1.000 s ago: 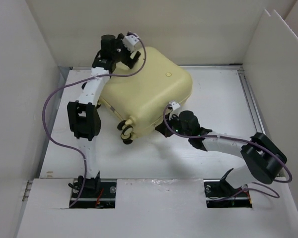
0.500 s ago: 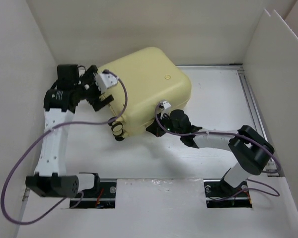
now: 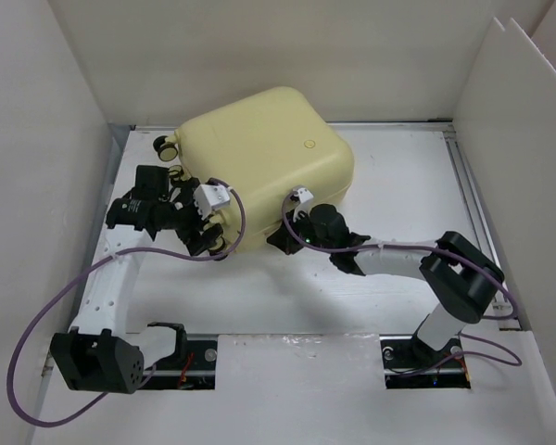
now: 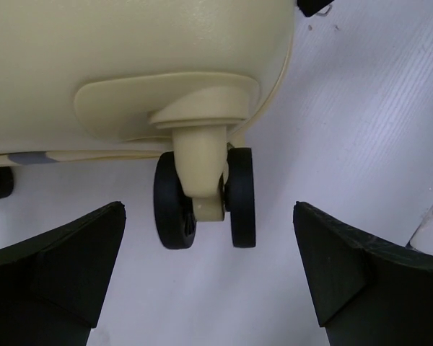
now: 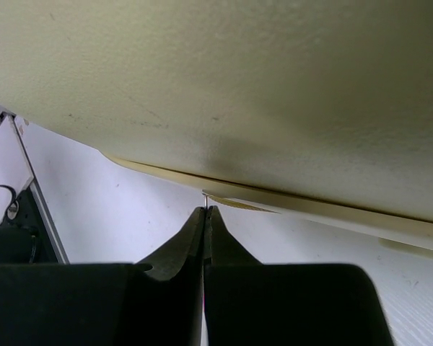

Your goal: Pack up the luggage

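Observation:
The luggage [image 3: 269, 158] is a pale yellow hard-shell suitcase lying shut and flat on the white table. My left gripper [image 3: 208, 236] is open at its near left corner. In the left wrist view the fingers [image 4: 72, 267] stand wide apart on either side of a black-and-cream double wheel [image 4: 204, 198], without touching it. My right gripper [image 3: 280, 239] is at the near edge of the luggage. In the right wrist view it [image 5: 206, 210] is shut on a thin metal zipper pull [image 5: 204, 196] at the seam below the shell [image 5: 274, 86].
White walls stand close on the left [image 3: 37, 185], the back and the right [image 3: 519, 139]. Another wheel [image 3: 167, 146] sticks out at the far left corner of the luggage. Purple cables [image 3: 37, 324] loop beside the left arm.
My left arm has swung from the far side of the luggage round to its near left corner and come down at the wheel. The luggage has turned slightly. My right gripper has shifted left along the seam.

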Tool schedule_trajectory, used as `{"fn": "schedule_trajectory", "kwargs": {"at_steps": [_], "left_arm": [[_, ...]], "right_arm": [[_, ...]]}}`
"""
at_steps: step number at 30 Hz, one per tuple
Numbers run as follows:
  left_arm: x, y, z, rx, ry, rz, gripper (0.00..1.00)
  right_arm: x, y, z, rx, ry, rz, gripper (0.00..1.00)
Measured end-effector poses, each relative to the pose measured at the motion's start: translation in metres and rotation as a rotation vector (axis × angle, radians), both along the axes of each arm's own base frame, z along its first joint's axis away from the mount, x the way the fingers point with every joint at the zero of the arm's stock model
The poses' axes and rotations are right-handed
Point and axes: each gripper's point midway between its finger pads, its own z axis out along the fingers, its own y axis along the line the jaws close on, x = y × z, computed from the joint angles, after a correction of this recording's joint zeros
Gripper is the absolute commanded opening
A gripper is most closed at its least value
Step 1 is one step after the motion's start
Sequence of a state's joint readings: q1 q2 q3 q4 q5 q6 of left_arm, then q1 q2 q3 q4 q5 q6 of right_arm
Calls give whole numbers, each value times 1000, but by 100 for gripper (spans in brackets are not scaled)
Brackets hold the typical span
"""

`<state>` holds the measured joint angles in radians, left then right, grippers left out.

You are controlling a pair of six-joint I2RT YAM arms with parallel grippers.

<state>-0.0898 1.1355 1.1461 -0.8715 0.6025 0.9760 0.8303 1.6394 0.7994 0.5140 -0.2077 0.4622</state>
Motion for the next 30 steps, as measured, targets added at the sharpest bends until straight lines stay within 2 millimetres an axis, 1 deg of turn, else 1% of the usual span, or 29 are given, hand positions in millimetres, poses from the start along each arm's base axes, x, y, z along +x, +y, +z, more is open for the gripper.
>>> {"fn": "schedule_trajectory", "kwargs": {"at_steps": [2,4,7,9,10,11,12,13,14,15,16,22,24,25,27,30], "left_arm": [[-2,-5,-4,-24,8,-17,100],[-2,-8,-4,-44,2,-26,100],[4,-9,-8,-55,-30,-10,100],[7,-7,-16,-53,-31,13,100],[10,-6,-20,-49,-31,28,97],[12,-4,-26,-45,-28,45,93],[13,-3,-30,-39,-21,59,86],[14,-1,-33,-36,-17,70,55],[16,0,-36,-35,-9,86,32],[17,0,-37,-39,-3,98,4],[16,-1,-39,-35,4,91,0],[16,-2,-38,-53,31,131,0],[15,-2,-35,-53,41,141,0],[14,-2,-33,-55,47,147,0],[13,-2,-31,-53,57,155,0],[12,-1,-29,-48,68,166,0]], "right_arm": [[1,2,1,0,-3,-2,0],[1,4,0,-2,-4,-4,0],[2,6,0,-1,-5,-6,0],[2,6,0,-1,-4,-9,0],[2,6,0,-1,-4,-10,0],[2,6,0,0,-4,-11,0],[2,6,0,0,-4,-12,0],[2,6,0,0,-4,-13,0],[2,6,0,-1,-3,-13,0],[2,6,0,0,-3,-15,0],[2,7,0,4,4,-19,0],[8,1,-2,-5,23,-70,0],[10,-7,-3,-8,47,-102,0],[11,-15,-2,-6,59,-121,0],[21,-39,2,-5,68,-193,0],[49,-95,7,-26,72,-362,0]]}}
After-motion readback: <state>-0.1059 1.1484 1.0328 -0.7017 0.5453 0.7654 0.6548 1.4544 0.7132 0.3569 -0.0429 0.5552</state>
